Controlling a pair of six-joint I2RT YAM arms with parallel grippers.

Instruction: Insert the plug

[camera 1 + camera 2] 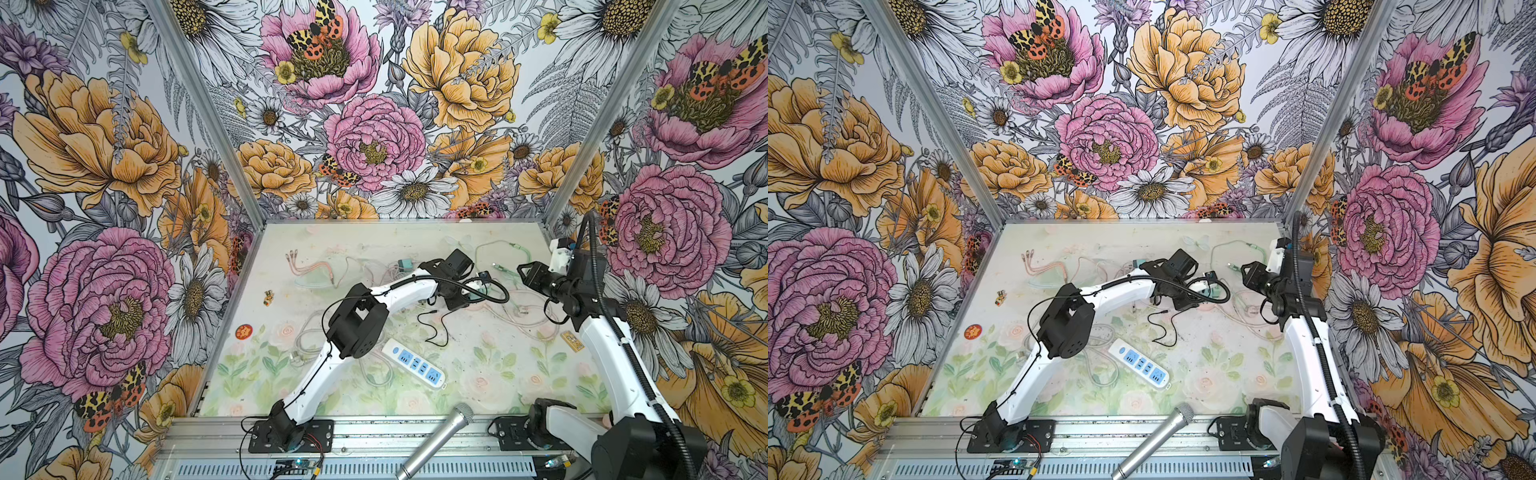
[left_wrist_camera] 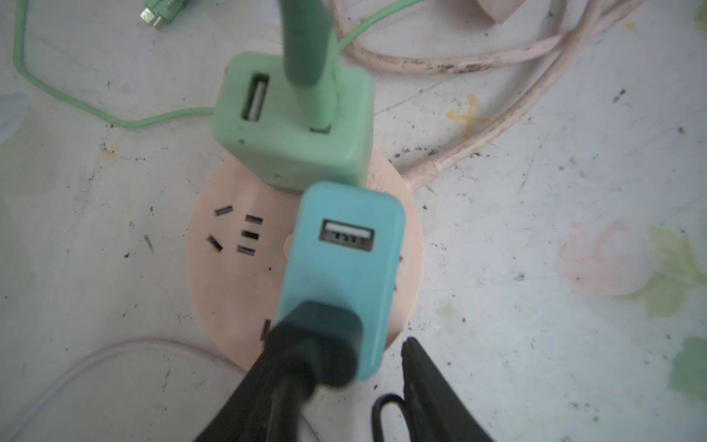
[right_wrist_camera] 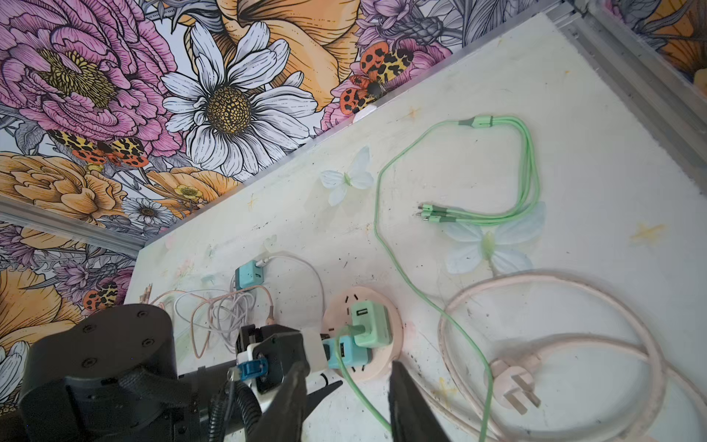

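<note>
Your left gripper point(image 2: 363, 344) stands partly open around the light-blue USB charger block point(image 2: 344, 268). One finger point(image 2: 302, 359) overlaps the block's side and the other point(image 2: 421, 382) is clear of it, so nothing is clamped. That charger sits upright, plugged into the round pink socket hub point(image 2: 237, 275) on the tabletop point(image 2: 535, 191), just beside a mint-green charger block point(image 2: 290, 126). In a top view your right gripper point(image 1: 523, 270) hangs at the left one's 3 o'clock, jaws apart, holding nothing.

Lab booth: floral walls point(image 1: 374, 124), aluminium frame point(image 1: 205, 104)
</note>
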